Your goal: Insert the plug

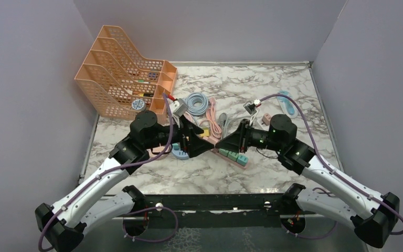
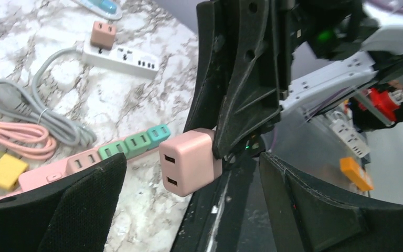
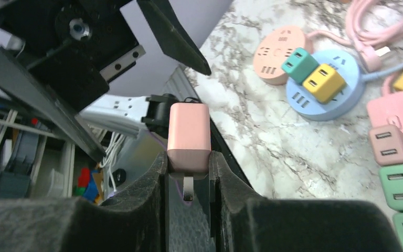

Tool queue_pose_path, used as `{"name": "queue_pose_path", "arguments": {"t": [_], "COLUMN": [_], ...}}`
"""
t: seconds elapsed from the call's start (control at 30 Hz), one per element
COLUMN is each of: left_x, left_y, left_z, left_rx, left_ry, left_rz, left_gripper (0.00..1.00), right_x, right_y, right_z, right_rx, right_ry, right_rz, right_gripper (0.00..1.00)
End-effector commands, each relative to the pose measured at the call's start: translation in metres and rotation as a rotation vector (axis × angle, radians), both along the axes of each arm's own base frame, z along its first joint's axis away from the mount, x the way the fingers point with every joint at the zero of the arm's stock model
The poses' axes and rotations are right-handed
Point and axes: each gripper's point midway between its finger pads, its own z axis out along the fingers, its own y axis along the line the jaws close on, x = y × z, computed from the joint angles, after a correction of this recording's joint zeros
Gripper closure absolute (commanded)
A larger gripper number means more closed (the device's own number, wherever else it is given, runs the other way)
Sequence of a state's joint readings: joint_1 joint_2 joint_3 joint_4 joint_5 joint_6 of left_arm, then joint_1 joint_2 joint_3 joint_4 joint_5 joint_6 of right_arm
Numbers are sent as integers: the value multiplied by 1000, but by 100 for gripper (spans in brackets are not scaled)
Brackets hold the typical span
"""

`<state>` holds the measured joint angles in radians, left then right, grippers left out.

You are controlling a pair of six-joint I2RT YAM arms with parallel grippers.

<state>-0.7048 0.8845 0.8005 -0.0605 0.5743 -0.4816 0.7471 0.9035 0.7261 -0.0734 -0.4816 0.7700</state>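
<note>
- The plug [image 3: 189, 131] is showing smooth, matt pink plastic, with a dull metal prong [image 3: 188, 190].
- The right gripper [image 3: 189, 170] pads [image 3: 126, 218] are looking black, rough and grainy.
- The table [image 1: 273, 84] is gleaming like polished marble.
- The file rack [image 1: 115, 68] is showing perforated orange plastic.

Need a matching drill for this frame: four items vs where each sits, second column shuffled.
1 pink plug
2 yellow plug
3 brown plug
4 rack

A on white strip
B far left corner
C in right gripper
D on blue round strip

Pairs: 1-C, 2-D, 3-A, 4-B
</note>
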Motion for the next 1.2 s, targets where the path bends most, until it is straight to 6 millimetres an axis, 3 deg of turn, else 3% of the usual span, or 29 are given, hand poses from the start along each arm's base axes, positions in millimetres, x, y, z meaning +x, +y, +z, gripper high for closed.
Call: {"name": "queue_pose_path", "arguments": {"t": [0.0, 0.07, 0.2, 0.37, 0.5, 0.8, 1.07, 1.17], "left_x": [-14, -24, -48, -66, -73, -81, -81, -77], "left_y": [7, 4, -2, 6, 11, 9, 8, 8], "left_z": [27, 25, 22, 36, 27, 40, 25, 18], "left_rx": [-58, -63, -50, -82, -68, -143, -112, -87], "left_ry": [100, 211, 386, 378, 434, 437, 458, 457], "left_rz": [21, -8, -134, -182, -180, -236, -246, -225], "left_gripper": [2, 7, 28, 46, 63, 63, 63, 72], "right_x": [-31, -41, -51, -54, -53, -60, -51, -48], "right_y": [0, -1, -2, 1, 6, 13, 24, 27], "right_z": [27, 38, 55, 62, 59, 55, 45, 42], "right_rx": [94, 136, 183, 191, 149, 171, 162, 155], "right_ry": [-113, -139, -182, -191, -149, -149, -117, -108], "right_rz": [157, 205, 255, 295, 329, 425, 447, 450], "right_gripper": [99, 99, 99, 99, 99, 99, 99, 99]}}
